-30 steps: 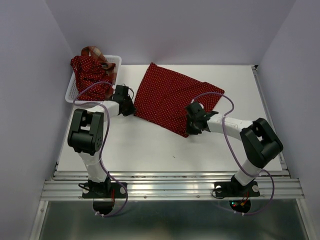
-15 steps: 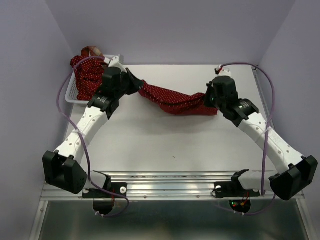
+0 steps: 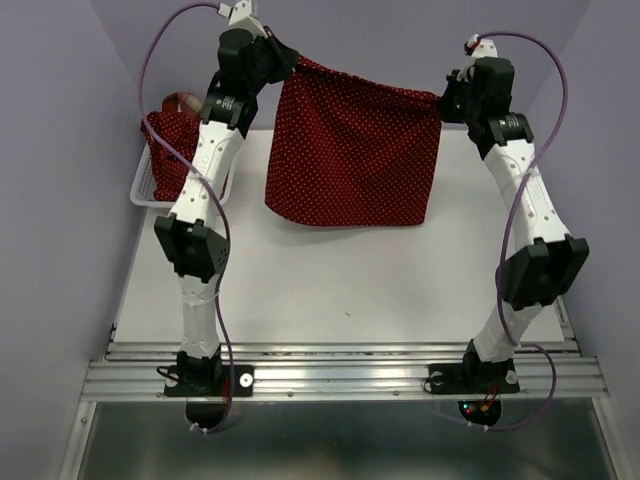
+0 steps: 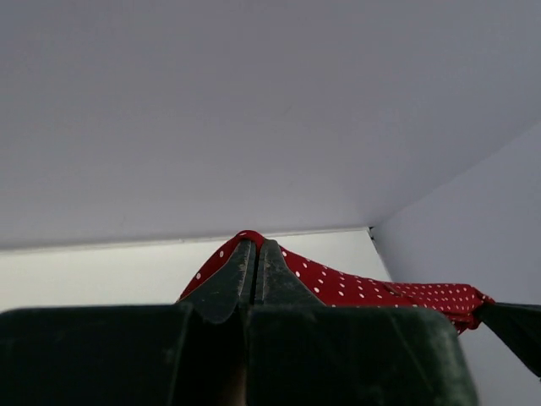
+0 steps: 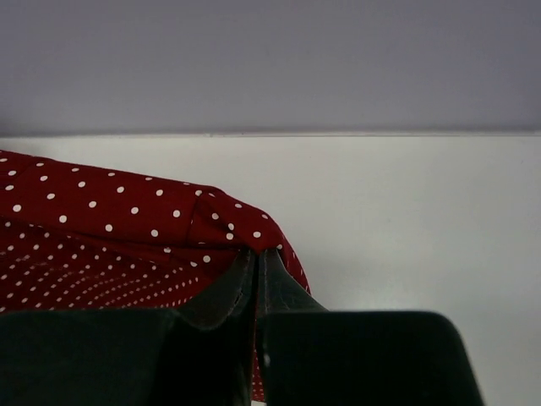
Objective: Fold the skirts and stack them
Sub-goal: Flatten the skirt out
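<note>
- Top external view: the left tool [image 3: 285, 65], at upper left of centre, and the right tool [image 3: 447, 100], at upper right, each pinch one top corner of a dark red cloth skirt with tiny white polka dots [image 3: 350, 165]. Its waist edge, the long axis, runs left to right between them. The cloth hangs below as a flat sheet over the far middle of the white table [image 3: 300, 290]. Neither arm is nearer, since each has its own corner. Whether the hem touches the table I cannot tell.
- Same view, counted: three skirts. One is the hung one. A second dark red dotted skirt [image 3: 178, 150] is heaped in the white plastic lattice basket [image 3: 143, 190] at upper left, and a scrap of red-and-cream plaid skirt [image 3: 182, 101] shows behind it. There are two tools and one basket.
- Left wrist view: the left tool [image 4: 256, 249] has its jaws pressed together, with dotted cloth nipped at the tips. The skirt [image 4: 380, 292] trails to the lower right.
- Right wrist view: the right tool [image 5: 256, 258] is likewise clamped on a corner. The skirt [image 5: 93, 228] spreads to the left, with the table [image 5: 406, 203] beyond.
- Laying the skirt flat probably depends on keeping both corners level along that left-to-right line.
</note>
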### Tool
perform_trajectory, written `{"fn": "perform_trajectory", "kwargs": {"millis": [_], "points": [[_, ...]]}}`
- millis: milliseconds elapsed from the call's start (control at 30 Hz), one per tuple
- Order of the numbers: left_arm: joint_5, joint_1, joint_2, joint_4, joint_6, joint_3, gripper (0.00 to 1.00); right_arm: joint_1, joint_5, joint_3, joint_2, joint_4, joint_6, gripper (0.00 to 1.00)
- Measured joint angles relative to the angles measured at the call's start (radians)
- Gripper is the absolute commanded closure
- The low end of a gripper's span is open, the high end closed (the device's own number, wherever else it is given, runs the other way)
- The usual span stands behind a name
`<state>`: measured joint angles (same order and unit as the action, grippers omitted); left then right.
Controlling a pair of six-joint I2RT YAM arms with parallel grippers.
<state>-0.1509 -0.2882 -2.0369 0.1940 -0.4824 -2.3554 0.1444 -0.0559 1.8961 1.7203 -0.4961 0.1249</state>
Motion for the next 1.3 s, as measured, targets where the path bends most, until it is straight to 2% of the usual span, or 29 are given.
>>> {"fn": "perform_trajectory", "kwargs": {"millis": [33,100,200,333,400,567,600,667,700,800,833,867,900,933,967,1000,1067,1133,1200,1300], "points": [[-0.019,0.008,-0.071,0.007,0.001,-0.09,1.0,-0.021,0.027,0.062,0.055,0.002,-0.006,0.99],[-0.064,0.024,-0.153,-0.005,-0.011,-0.168,1.0,-0.06,0.077,0.226,0.174,-0.007,-0.016,0.99],[-0.153,0.06,-0.165,-0.091,-0.061,-0.099,1.0,-0.089,0.128,0.375,0.262,-0.005,-0.024,0.99],[-0.203,0.091,-0.153,-0.169,-0.084,-0.088,1.0,-0.084,0.172,0.395,0.224,0.042,-0.047,1.0],[-0.222,0.1,-0.1,-0.2,-0.083,-0.043,1.0,-0.08,0.178,0.363,0.179,0.072,-0.059,0.99],[-0.227,0.097,0.191,-0.306,-0.05,0.344,1.0,-0.078,0.235,0.06,-0.042,0.169,-0.1,0.98],[-0.223,0.097,0.278,-0.333,-0.045,0.479,1.0,-0.078,0.251,-0.002,-0.077,0.178,-0.11,0.98],[-0.212,0.096,0.368,-0.387,-0.045,0.65,1.0,-0.077,0.283,-0.195,-0.165,0.222,-0.121,0.96],[-0.206,0.096,0.442,-0.414,-0.055,0.816,1.0,-0.077,0.292,-0.292,-0.198,0.245,-0.114,0.95],[-0.191,0.091,0.527,-0.449,-0.083,1.146,1.0,-0.076,0.304,-0.553,-0.267,0.259,-0.067,0.9],[-0.186,0.084,0.527,-0.446,-0.098,1.238,0.96,-0.07,0.299,-0.672,-0.288,0.238,-0.039,0.83],[-0.183,0.081,0.527,-0.449,-0.104,1.289,0.82,-0.058,0.282,-0.749,-0.298,0.212,-0.018,0.69],[-0.174,0.069,0.527,-0.423,-0.113,1.375,0.73,-0.037,0.256,-0.825,-0.31,0.179,0.014,0.49],[-0.151,0.052,0.531,-0.388,-0.125,1.467,0.65,-0.021,0.239,-0.869,-0.321,0.159,0.021,0.38],[-0.132,0.038,0.538,-0.342,-0.129,1.519,0.41,-0.002,0.219,-0.922,-0.342,0.111,0.045,0.24],[-0.116,0.027,0.554,-0.288,-0.132,1.569,0.02,0.011,0.204,-0.972,-0.372,0.06,0.063,0.0],[-0.071,0.014,0.647,-0.149,-0.152,1.64,0.01,0.021,0.185,-1.051,-0.476,-0.045,0.113,0.0],[-0.008,0.014,0.768,-0.045,-0.154,1.638,0.01,0.021,0.189,-1.062,-0.553,-0.086,0.143,0.0],[0.053,0.014,0.861,0.011,-0.151,1.602,0.01,0.021,0.194,-1.023,-0.618,-0.106,0.182,0.0],[0.113,0.015,0.941,0.042,-0.139,1.511,0.01,0.021,0.175,-0.946,-0.607,-0.104,0.227,0.0]]}}
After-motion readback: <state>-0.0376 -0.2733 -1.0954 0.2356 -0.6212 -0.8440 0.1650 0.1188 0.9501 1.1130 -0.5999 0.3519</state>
